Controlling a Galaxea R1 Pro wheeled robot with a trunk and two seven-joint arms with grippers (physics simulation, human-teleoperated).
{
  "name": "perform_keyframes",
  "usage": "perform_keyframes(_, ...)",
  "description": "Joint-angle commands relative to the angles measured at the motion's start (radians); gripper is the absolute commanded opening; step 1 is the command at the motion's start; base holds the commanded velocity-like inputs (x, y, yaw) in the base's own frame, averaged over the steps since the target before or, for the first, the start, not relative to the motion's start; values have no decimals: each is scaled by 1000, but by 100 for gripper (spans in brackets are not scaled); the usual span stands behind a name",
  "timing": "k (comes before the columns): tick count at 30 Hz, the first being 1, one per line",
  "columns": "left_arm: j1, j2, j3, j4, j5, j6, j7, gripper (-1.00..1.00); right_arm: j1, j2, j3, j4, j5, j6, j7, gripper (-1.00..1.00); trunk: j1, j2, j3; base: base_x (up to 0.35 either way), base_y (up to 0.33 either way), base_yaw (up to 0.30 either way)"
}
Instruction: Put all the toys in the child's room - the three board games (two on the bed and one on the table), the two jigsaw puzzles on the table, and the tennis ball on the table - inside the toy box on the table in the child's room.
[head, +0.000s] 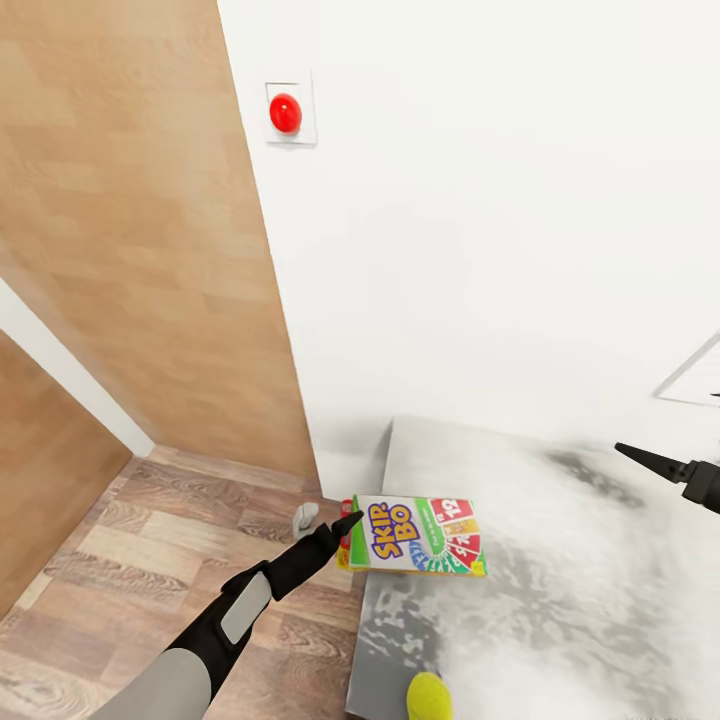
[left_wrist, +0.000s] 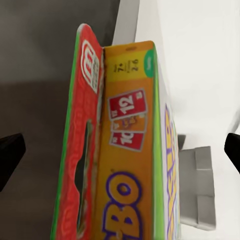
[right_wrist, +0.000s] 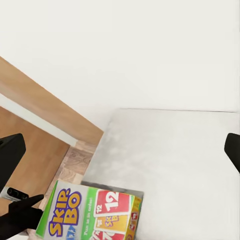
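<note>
The left gripper (head: 345, 522) sits at the near-left edge of the table (head: 600, 600), its dark fingertips right against the green short end of the Skip-Bo box (head: 418, 548). In the left wrist view the two fingers (left_wrist: 10, 155) stand wide apart at either side of the frame, with the box (left_wrist: 125, 150) between them and not gripped; the jaws are spread. The box lies flat on the table's corner, face up, its long axis running across the table from left to right, the "SKIP-BO" end toward the gripper and the red "12" cards at the far end. Its left end hangs slightly over the table edge above the floor (head: 150, 540).

The right gripper (head: 665, 465) hovers over the table well to the right of the box, its fingers (right_wrist: 10, 155) also spread, holding nothing.

A yellow-green ball (head: 428, 698) rests on the table near its front edge, apart from the box. On the white wall (head: 500, 200) above, a red button (head: 285, 112).
</note>
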Motion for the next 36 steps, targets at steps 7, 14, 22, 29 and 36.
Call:
perform_keyframes(7, -1, 0, -2, 0, 11, 10, -1, 100, -1, 0, -2, 0, 3, 4, 5, 100, 1, -2, -1, 0, 0, -26)
perform_keyframes(14, -1, 0, -2, 0, 11, 10, -1, 100, -1, 0, -2, 0, 3, 4, 5, 100, 1, -2, -1, 0, 0, -10)
perform_keyframes(22, -1, 0, -2, 0, 11, 10, -1, 100, -1, 0, -2, 0, 3, 4, 5, 100, 1, -2, -1, 0, 0, -4)
perform_keyframes(29, -1, 0, -2, 0, 11, 10, -1, 100, -1, 0, -2, 0, 3, 4, 5, 100, 1, -2, 0, 0, 0, -6)
perform_keyframes(36, -1, 0, -2, 0, 11, 10, -1, 100, -1, 0, -2, 0, 2, 4, 5, 100, 1, -2, 0, 0, 0, -71)
